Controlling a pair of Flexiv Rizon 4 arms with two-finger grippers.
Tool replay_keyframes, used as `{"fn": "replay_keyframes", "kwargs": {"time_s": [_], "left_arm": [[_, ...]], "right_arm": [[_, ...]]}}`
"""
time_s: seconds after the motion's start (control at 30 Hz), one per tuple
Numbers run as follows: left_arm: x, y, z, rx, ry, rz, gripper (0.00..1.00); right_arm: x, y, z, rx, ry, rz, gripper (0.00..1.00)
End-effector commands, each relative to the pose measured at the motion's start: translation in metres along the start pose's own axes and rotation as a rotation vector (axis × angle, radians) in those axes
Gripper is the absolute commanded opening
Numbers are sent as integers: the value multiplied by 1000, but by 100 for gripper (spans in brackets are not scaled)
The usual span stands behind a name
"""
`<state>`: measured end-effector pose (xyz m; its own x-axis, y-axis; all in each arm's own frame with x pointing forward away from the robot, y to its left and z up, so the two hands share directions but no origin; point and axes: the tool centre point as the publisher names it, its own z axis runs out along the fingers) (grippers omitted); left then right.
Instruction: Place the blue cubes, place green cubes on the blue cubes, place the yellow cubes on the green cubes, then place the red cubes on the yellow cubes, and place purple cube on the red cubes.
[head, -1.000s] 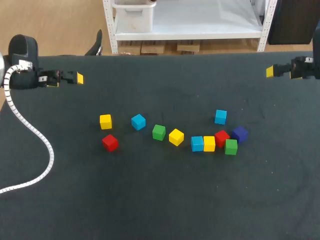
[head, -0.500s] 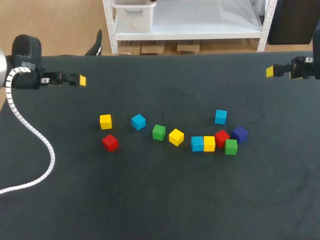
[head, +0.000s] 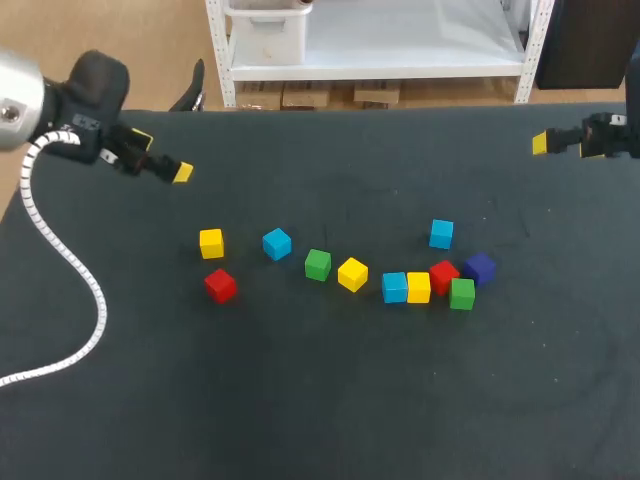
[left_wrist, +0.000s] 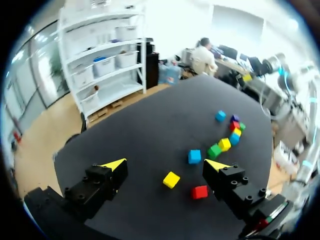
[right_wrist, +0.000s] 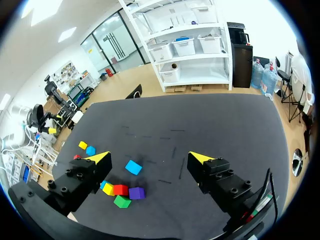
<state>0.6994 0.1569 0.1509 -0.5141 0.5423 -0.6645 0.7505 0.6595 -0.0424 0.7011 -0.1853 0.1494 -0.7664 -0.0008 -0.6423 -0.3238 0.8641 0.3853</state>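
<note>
Zero stacking done: all eleven cubes (head: 318, 265) lie in one layer on the black table (head: 300, 400). Left gripper (left_wrist: 165, 164) and right gripper (right_wrist: 150, 157) both gape wide, empty; every placement is yet to do.

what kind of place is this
Probably a robot lab test bench: a black-covered table, small coloured cubes scattered on it, and two robot arms, left hand and right hand open near its far edge.
</note>
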Motion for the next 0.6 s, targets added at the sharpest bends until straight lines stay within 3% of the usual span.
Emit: {"fn": "replay_keyframes", "kwargs": {"time_s": [0.03,0.1,0.6], "left_arm": [[-2,9,-6,220,200,823,100],[1,9,-10,260,167,887,100],[1,9,-10,260,167,887,100]], "right_arm": [[0,0,0,2,-1,0,100],[0,0,0,2,-1,0,100],[0,0,0,2,-1,0,100]]}}
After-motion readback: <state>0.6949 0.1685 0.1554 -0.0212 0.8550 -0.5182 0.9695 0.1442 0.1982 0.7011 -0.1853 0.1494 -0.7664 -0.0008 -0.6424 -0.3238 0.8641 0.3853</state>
